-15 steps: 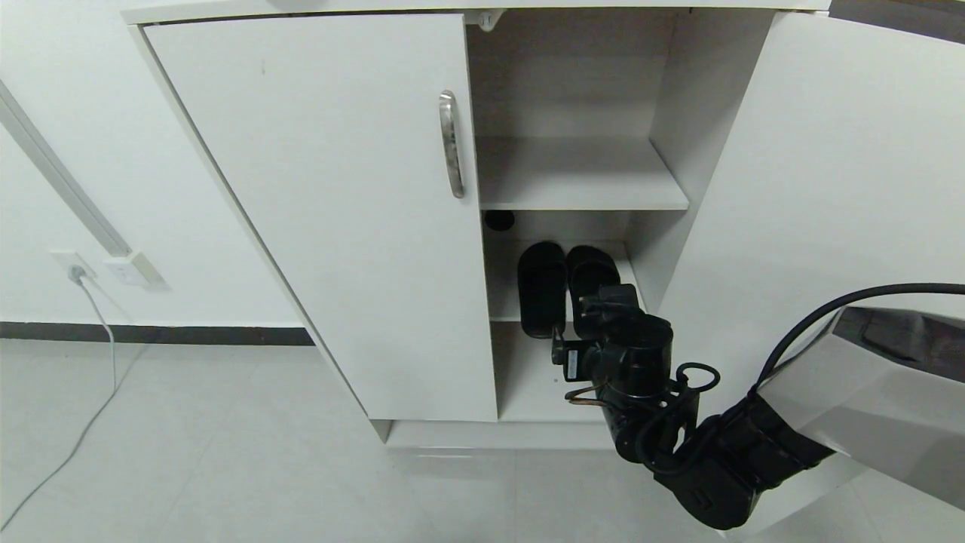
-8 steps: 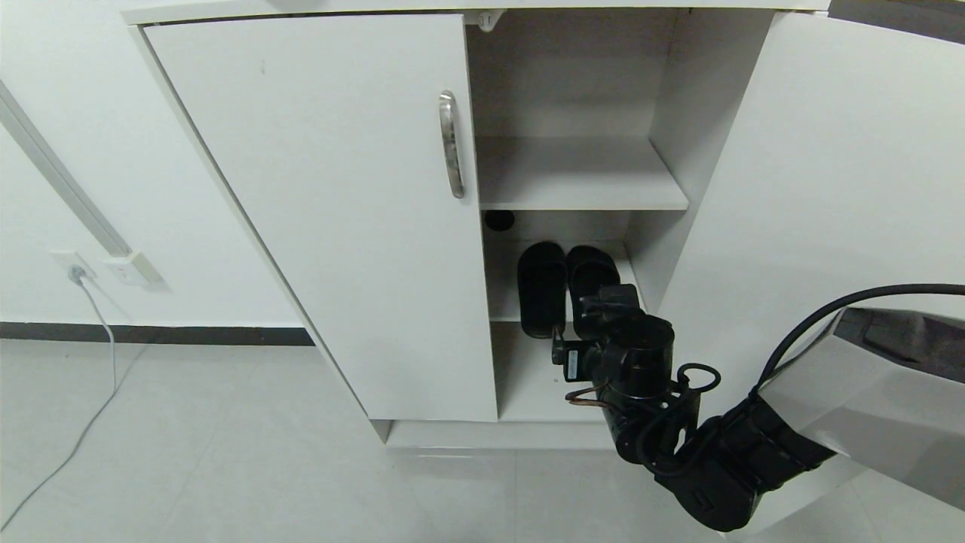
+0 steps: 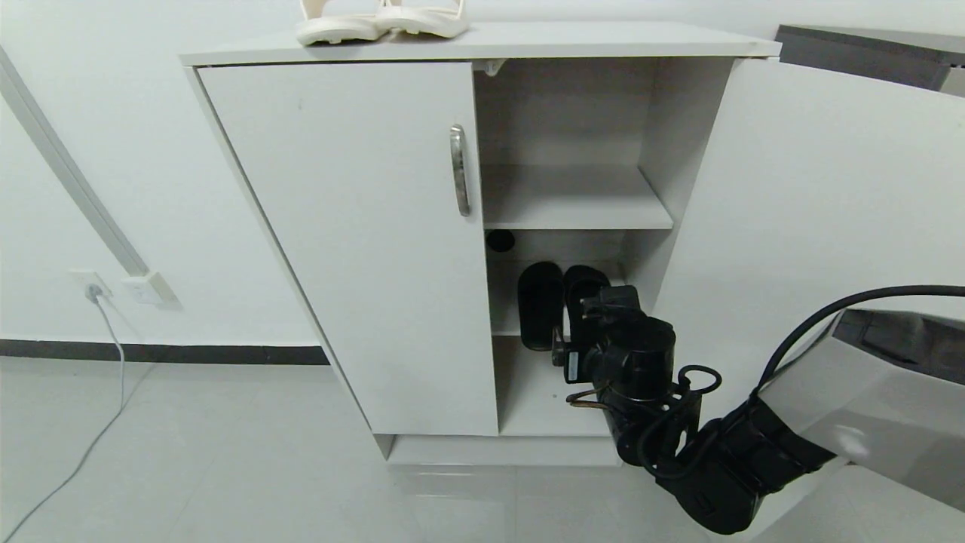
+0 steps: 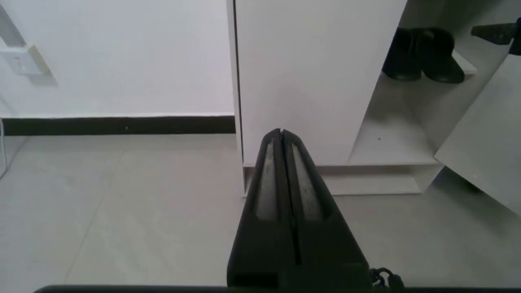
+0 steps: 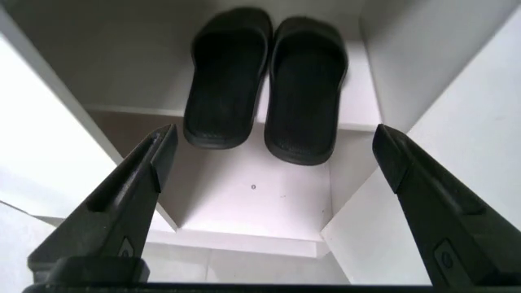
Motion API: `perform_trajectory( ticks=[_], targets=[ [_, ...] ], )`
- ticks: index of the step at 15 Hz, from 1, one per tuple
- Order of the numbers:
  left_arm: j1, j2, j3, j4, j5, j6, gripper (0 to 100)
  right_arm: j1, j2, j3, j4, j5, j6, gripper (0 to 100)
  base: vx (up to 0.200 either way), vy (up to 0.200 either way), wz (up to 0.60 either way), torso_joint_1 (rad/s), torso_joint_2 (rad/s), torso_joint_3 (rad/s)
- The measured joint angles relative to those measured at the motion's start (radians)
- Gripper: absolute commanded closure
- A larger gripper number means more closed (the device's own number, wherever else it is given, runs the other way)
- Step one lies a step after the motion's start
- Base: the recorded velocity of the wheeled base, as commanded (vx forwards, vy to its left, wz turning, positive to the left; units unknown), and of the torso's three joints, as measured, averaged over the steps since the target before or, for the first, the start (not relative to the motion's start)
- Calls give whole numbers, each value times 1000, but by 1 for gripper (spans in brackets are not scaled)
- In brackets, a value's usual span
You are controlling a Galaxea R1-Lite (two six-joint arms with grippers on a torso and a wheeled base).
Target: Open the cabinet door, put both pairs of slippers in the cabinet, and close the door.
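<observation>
The right arm is clad in matte black, with rounded cylindrical joint housings. A thick black cable is carried over a pale grey angular casing, and thinner black cables are looped beside the wrist, where a small white label and a copper-coloured clip are fixed. The right gripper is formed of two black wedge-shaped fingers with small embossed marks. The left gripper is black, with grey pads inset
</observation>
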Motion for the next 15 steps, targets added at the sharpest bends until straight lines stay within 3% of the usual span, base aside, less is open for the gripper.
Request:
perform_trajectory(
  ticks=[4, 14, 15],
  targets=[
    [0, 0, 0, -1, 2, 0, 100, 0, 0, 11, -18, 0, -8, 0, 0, 0, 0, 0, 0, 170],
    [0, 0, 0, -1, 2, 0, 100, 2, 0, 24, -25, 0, -12, 0, 0, 0, 0, 0, 0, 0],
    [0, 0, 0, -1, 2, 0, 100, 2, 0, 24, -25, 0, -12, 0, 0, 200, 0, 7, 2, 2]
  ],
)
